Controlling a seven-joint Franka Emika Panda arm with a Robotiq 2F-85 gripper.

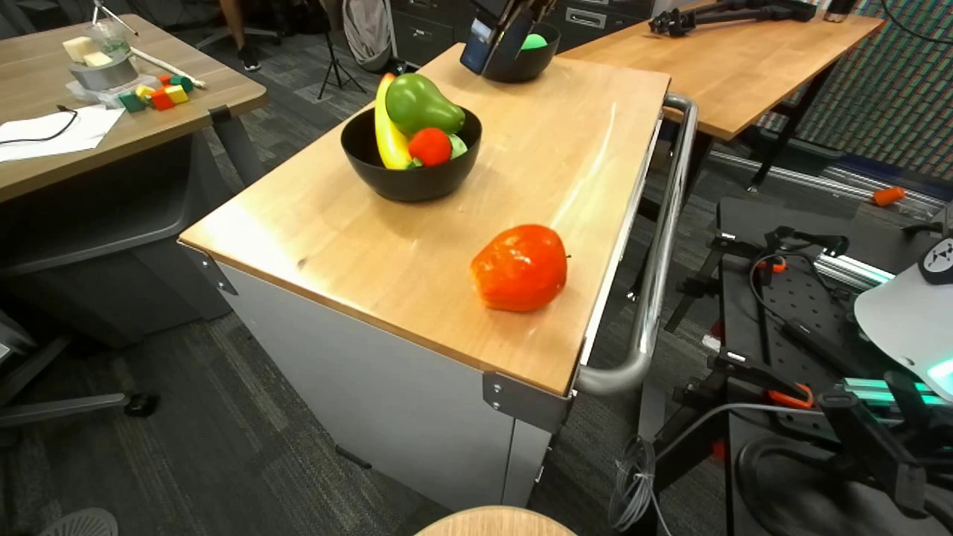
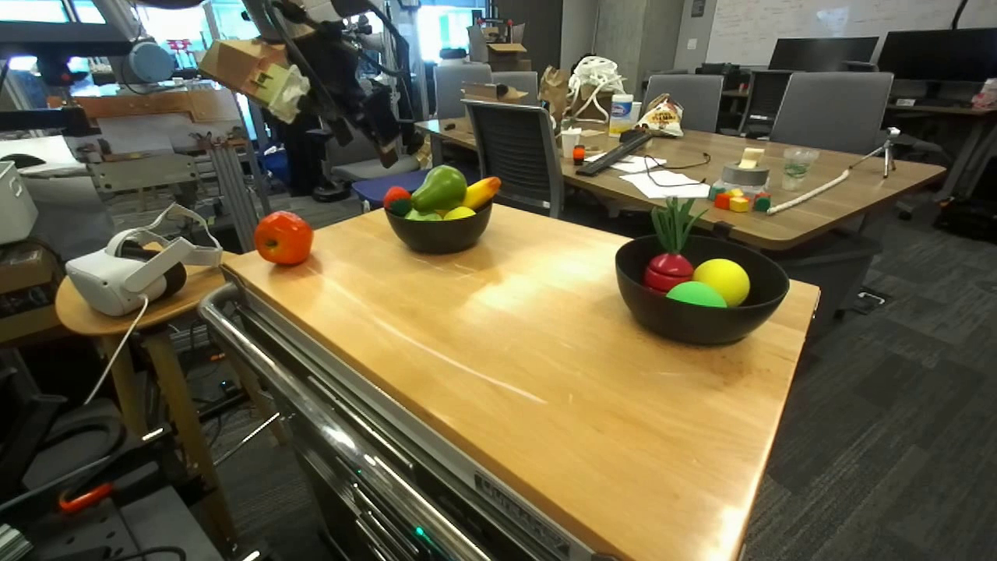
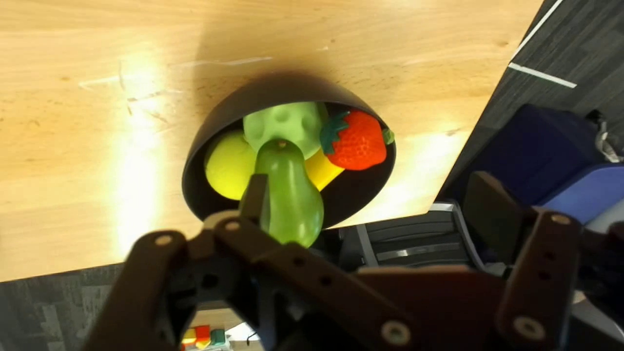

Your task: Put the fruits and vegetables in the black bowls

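Observation:
A large glossy red-orange tomato lies on the wooden top near its front corner, outside both bowls. The smaller black bowl holds a green pear-shaped piece, a banana, a red strawberry, a pale green dimpled cabbage and a yellow fruit. At the far end, the wider black bowl contains a red root with leaves, a yellow ball and a green ball. My gripper hovers above the smaller bowl, jaws wide apart, nothing between them.
A metal handle rail runs along one side of the wooden top. A white headset rests on a round stool. Behind, another table carries small coloured blocks and paper, with chairs around it.

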